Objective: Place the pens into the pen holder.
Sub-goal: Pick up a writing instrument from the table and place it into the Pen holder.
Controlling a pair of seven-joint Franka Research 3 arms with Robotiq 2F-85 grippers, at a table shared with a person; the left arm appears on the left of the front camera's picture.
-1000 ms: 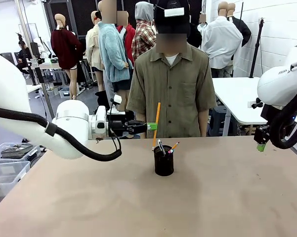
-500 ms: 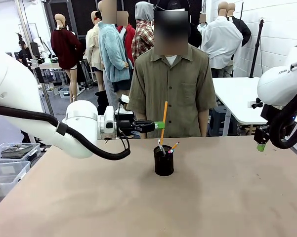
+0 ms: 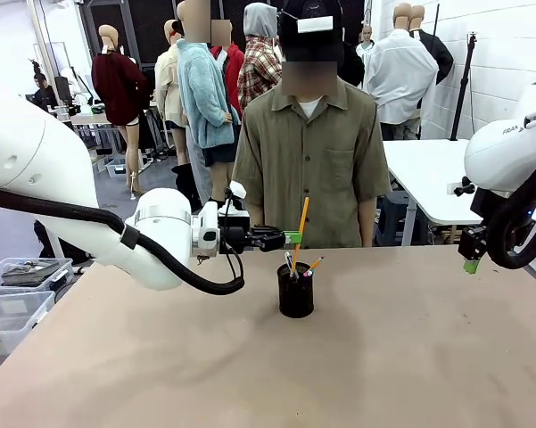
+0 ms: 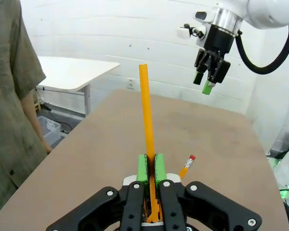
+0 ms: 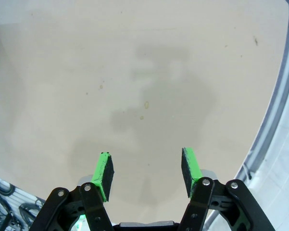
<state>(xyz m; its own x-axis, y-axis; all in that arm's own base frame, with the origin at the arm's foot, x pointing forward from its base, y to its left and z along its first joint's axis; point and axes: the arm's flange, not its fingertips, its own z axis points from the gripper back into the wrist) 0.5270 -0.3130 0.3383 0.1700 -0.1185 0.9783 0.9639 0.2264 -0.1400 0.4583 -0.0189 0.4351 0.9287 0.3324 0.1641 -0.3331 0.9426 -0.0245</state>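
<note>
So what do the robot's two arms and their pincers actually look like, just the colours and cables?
Both arms are glossy white with rounded shells. The left arm has a thick black cable looping beside it and ends in a black pincer, the left pincer, with bright green pads. The right arm is also white, with a black cable curving beneath it; the right pincer has a black bolted frame and two green pads.

Both arms are glossy white with rounded joint housings. Beside the pen holder (image 3: 295,290), the left arm (image 3: 98,223) carries a thick black cable that loops under its wrist, and a grey band rings that wrist. The left gripper (image 4: 149,169) is black with silver screw heads and bright green pads. The right gripper (image 5: 146,174) matches it: black links, silver screws, green pads. The person (image 3: 309,169) wears an olive short-sleeved buttoned shirt with a chest pocket.
</note>
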